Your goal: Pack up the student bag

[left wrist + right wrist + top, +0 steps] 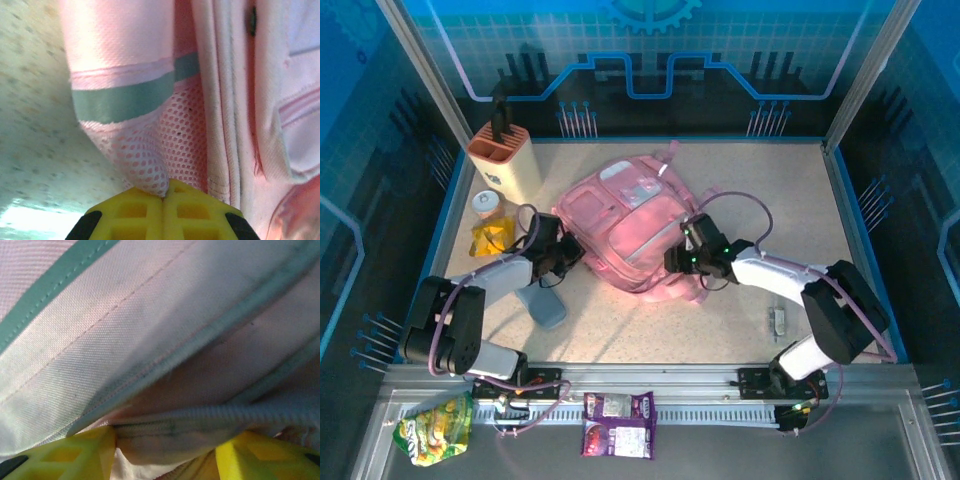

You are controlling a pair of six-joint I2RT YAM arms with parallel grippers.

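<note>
the student bag [620, 225] lies central on the surface [760, 190]. left pincer [163, 194] is pinched together on its mesh side [145, 155]; right pincer [165, 442] is part open around a fold by the zip [225, 412]. likely step: opening it; next, draw the edges apart.

I see the student bag [630, 225] is soft pink all over. Its mesh pocket [150, 160] is pink with lots of little holes, and a grey-green band [125, 102] runs across the top. The left gripper [163, 197] and the right gripper [165, 447] are bright yellow. My table [650, 330] is sandy with tiny dark specks. One snack bag [435, 428] is green and yellow, another packet [618, 410] is purple — and the walls [740, 40] are blue.
</note>
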